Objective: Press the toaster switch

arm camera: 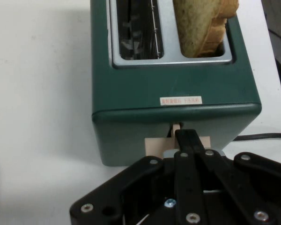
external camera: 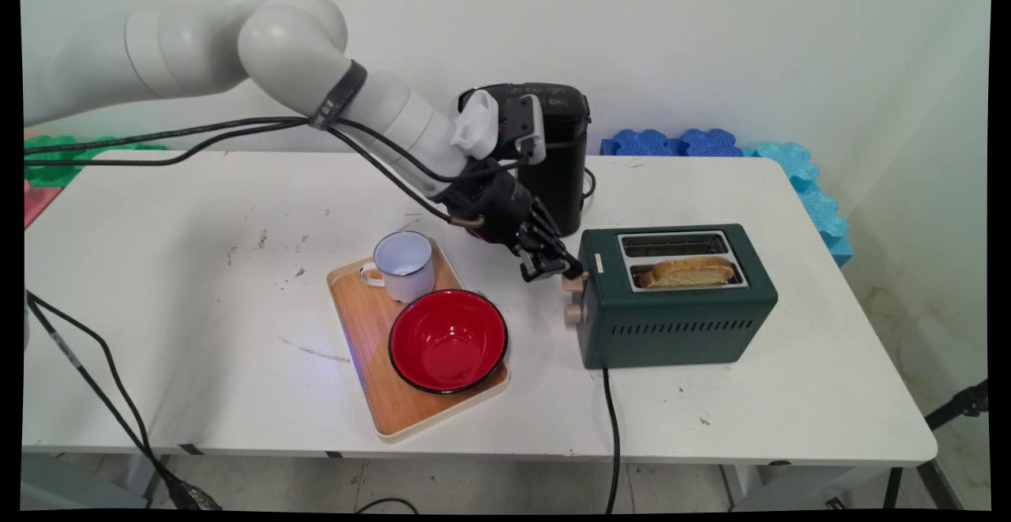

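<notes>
Sitting nearest on the white table [external camera: 197, 364], a wooden tray [external camera: 371, 340] is carrying a red bowl [external camera: 447, 340] and, behind it, a white mug [external camera: 404, 265]. Just right of the tray, the gripper [external camera: 553, 268] is pressing its clenched fingers [arm camera: 189, 140] onto the beige lever [arm camera: 178, 144] of the green toaster [external camera: 675, 317], which is holding a bread slice [external camera: 685, 272] in its near slot. Behind the gripper, a black coffee maker [external camera: 562, 151] is standing.
</notes>
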Controlling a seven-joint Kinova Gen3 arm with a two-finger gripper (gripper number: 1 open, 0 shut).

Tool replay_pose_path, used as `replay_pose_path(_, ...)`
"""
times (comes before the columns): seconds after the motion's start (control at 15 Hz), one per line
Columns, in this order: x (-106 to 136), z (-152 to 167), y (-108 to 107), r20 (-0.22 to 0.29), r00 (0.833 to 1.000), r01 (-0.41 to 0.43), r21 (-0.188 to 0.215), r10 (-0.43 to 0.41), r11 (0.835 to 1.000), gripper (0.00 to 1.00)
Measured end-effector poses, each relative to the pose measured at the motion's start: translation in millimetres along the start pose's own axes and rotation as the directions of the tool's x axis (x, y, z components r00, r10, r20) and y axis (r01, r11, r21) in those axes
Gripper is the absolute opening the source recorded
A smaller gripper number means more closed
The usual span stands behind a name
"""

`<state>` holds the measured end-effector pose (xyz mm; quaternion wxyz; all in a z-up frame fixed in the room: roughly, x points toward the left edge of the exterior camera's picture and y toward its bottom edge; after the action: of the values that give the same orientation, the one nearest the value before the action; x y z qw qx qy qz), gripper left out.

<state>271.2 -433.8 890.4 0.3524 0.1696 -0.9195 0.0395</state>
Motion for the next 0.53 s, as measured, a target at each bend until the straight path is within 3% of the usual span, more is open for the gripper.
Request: replay_pose_path(0.53, -2, 13, -4, 0.013, 1.0, 0.018, 0.008, -0.018, 1.0, 0.0)
